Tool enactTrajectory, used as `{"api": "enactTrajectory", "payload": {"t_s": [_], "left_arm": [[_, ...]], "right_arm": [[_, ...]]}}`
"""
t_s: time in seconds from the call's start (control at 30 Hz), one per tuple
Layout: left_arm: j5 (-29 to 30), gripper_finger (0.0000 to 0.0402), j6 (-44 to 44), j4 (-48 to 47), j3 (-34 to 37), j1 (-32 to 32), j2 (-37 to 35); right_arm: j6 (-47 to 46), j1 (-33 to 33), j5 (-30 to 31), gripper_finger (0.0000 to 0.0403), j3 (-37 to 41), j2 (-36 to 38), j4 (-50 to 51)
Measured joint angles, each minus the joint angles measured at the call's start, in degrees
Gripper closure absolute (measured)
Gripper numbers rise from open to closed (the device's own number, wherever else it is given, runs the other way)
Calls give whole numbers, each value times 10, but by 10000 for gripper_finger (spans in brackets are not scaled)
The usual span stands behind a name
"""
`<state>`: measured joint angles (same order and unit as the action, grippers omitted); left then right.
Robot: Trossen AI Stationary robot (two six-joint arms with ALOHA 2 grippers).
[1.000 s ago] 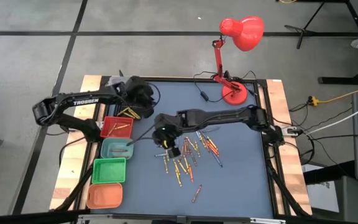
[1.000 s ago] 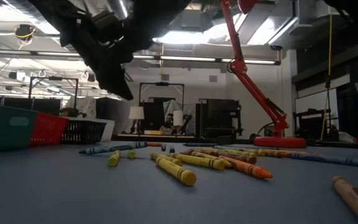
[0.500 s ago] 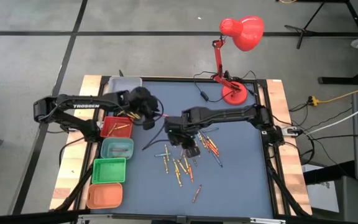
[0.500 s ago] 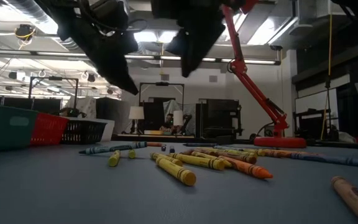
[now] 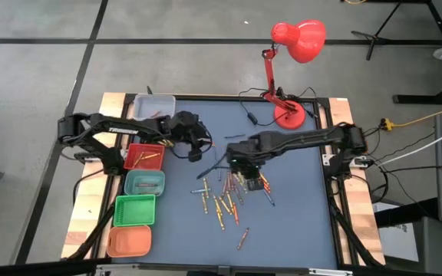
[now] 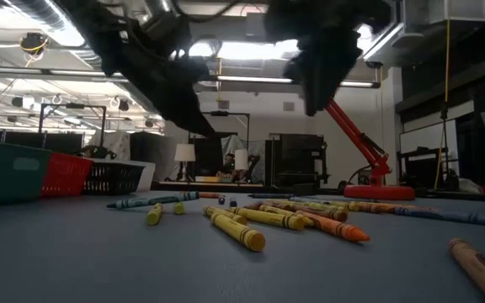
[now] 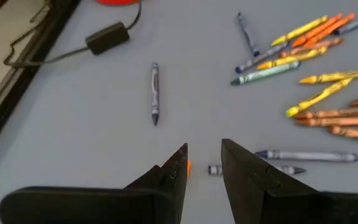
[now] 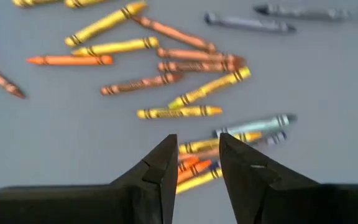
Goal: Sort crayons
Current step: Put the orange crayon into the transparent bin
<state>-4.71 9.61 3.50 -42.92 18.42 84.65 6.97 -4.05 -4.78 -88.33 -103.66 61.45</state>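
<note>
crayons (image 5: pixel 229 195) mid-table, bins (image 5: pixel 138 201) in a row left, lamp (image 5: pixel 288 115) behind

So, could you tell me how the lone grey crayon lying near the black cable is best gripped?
Grip the grey crayon at mid-length, coming straight down from above. It lies flat on the mat with bare surface all around it, so the left gripper, open nearby, can probably straddle its thin sides.

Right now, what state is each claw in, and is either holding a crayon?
Left claw: open, empty, over the mat short of the crayons.
Right claw: open, empty, above the crayon pile.
</note>
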Motion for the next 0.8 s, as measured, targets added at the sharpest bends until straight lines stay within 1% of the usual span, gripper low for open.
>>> {"api": "enactTrajectory", "payload": {"t_s": [0.2, 0.4, 0.63, 0.8], "left_arm": [[0, 319, 2, 37, 0, 15, 58], [-4, 319, 2, 33, 0, 35, 99], [-7, 319, 17, 32, 0, 50, 110], [-7, 319, 31, 24, 0, 54, 112]], "right_arm": [[-64, 0, 32, 285, 127, 86, -67], [-110, 0, 67, 285, 219, 144, -108], [-156, 0, 101, 285, 293, 170, -122], [-185, 0, 105, 285, 329, 170, -127]]}}
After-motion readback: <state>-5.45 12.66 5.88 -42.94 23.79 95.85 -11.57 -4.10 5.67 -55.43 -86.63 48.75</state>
